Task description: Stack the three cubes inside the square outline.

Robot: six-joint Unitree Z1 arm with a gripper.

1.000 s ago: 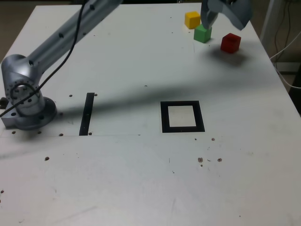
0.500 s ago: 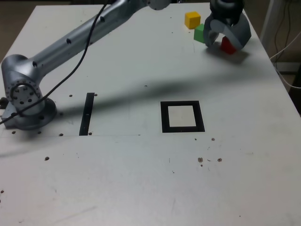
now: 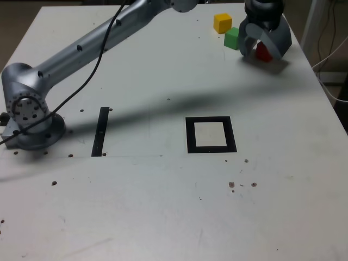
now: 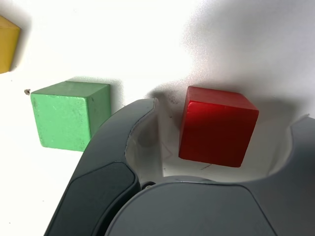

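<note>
At the table's far right in the exterior view, the red cube (image 3: 263, 51) sits on the table between the jaws of my gripper (image 3: 262, 54). In the wrist view the red cube (image 4: 219, 125) stands between the two dark jaws with a gap on each side, so my gripper (image 4: 226, 112) is open around it. Just outside one jaw is the green cube (image 3: 232, 38) (image 4: 69, 115), and the yellow cube (image 3: 222, 23) (image 4: 7, 44) lies beyond that. The square outline (image 3: 190, 136) lies flat mid-table with nothing inside it.
The arm's base (image 3: 30, 117) stands at the exterior view's left, and the arm reaches across the far side of the table. A thin black strip (image 3: 100, 131) lies beside the base. The table's right edge runs close to the red cube.
The gripper has come down over the red cube. Its jaws now straddle that cube and have narrowed a little.
</note>
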